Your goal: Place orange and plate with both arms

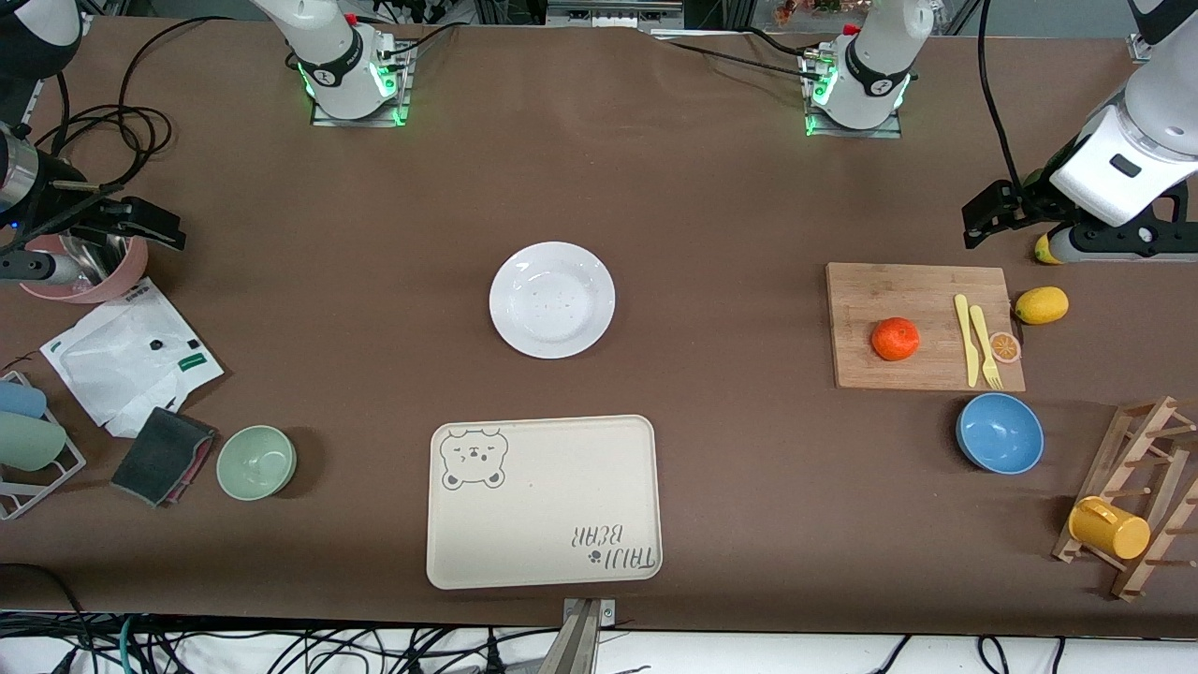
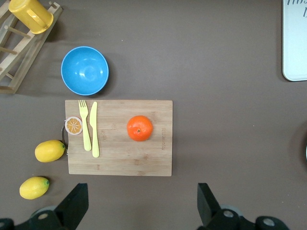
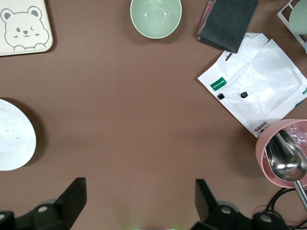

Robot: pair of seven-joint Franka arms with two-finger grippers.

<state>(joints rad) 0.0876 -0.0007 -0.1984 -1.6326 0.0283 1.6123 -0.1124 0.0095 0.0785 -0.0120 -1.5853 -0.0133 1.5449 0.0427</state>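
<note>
The orange point(image 1: 896, 339) point(image 2: 140, 128) sits on a wooden cutting board point(image 1: 922, 323) toward the left arm's end of the table. The white plate point(image 1: 552, 300) point(image 3: 12, 134) lies mid-table, farther from the front camera than the bear tray. My left gripper point(image 1: 1001, 215) point(image 2: 142, 191) hangs open and empty over the tablecloth beside the board. My right gripper point(image 1: 154, 225) point(image 3: 139, 187) hangs open and empty over the tablecloth beside the pink bowl at the right arm's end.
A yellow fork and knife point(image 1: 975, 339) and an orange slice point(image 1: 1005, 346) lie on the board, with lemons point(image 1: 1042, 305), a blue bowl point(image 1: 1000, 433) and a cup rack point(image 1: 1137, 510) around it. The beige bear tray point(image 1: 545, 501), a green bowl point(image 1: 256, 461), a white bag point(image 1: 131, 360), a dark cloth point(image 1: 164, 455) and a pink bowl point(image 3: 283, 153) are also out.
</note>
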